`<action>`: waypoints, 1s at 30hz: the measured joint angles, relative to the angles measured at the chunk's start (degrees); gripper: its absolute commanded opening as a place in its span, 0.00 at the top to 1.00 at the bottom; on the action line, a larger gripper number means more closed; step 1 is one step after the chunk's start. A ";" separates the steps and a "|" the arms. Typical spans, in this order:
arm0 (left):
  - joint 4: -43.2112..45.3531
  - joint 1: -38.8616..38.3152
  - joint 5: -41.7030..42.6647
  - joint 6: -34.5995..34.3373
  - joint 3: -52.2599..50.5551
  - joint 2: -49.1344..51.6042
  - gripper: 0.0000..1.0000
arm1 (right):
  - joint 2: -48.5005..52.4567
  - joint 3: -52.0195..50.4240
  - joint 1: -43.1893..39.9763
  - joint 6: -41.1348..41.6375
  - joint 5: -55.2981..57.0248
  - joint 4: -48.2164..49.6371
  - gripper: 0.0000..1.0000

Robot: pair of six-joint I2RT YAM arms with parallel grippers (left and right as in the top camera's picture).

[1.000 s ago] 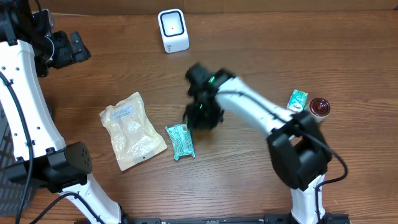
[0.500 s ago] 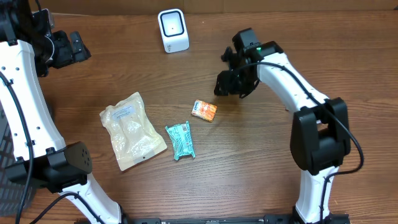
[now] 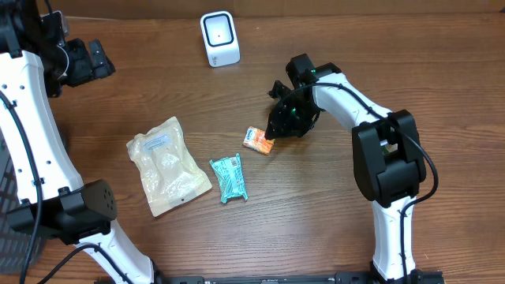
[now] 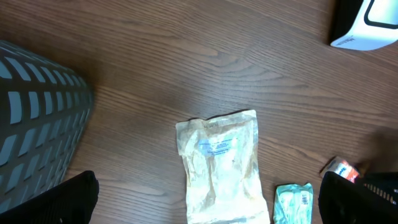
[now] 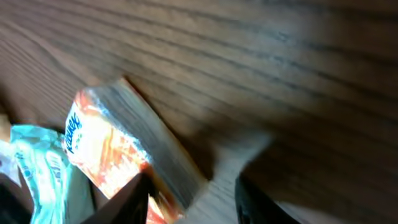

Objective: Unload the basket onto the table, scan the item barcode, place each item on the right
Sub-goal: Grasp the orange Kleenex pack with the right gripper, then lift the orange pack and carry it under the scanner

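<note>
Two fingers of the right gripper (image 3: 274, 132) sit partly open on nothing, orange packet (image 3: 256, 142) lying just at their tips, probably lined up to grab it for the scanner (image 3: 219, 38).

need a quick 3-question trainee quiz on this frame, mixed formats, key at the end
1. True or false: the teal packet lies beside the beige pouch, not on top of it.
2. The right gripper is closest to: A) teal packet, B) beige pouch, C) orange packet.
3. Fill in: the left gripper has its jaws ___.

Key: 1 true; 2 C; 3 open.
</note>
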 measured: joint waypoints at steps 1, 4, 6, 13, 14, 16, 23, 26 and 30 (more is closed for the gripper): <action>0.00 0.00 0.00 0.02 0.00 0.00 0.00 | 0.11 0.00 0.00 -0.04 -0.42 0.02 0.67; 0.00 0.00 0.00 0.02 0.00 0.00 0.00 | 0.42 0.00 0.00 -0.11 -1.36 -0.11 0.70; 0.00 0.00 0.02 0.02 0.00 0.00 0.01 | 0.44 0.00 0.00 -0.24 -1.73 -0.52 0.73; 0.00 0.00 0.00 0.02 0.00 0.00 0.01 | 0.44 0.00 0.00 -0.33 -2.75 -3.17 0.96; 0.00 0.00 0.02 0.02 0.00 0.00 0.01 | 0.44 0.00 0.00 -0.35 -3.17 -3.15 0.96; 0.00 0.00 0.02 0.02 0.00 0.00 0.00 | 0.44 0.00 0.00 0.07 -4.24 -3.28 0.96; 0.00 0.00 0.02 0.02 0.00 0.00 0.00 | 0.61 0.00 -0.17 0.13 -13.51 -4.83 0.96; 0.00 0.00 0.02 0.02 0.00 0.00 0.00 | 0.61 0.00 -0.63 0.15 -19.78 -5.14 0.96; 0.00 0.00 0.00 0.02 0.00 0.00 0.01 | 0.61 0.00 -2.05 0.13 -30.03 -5.14 0.96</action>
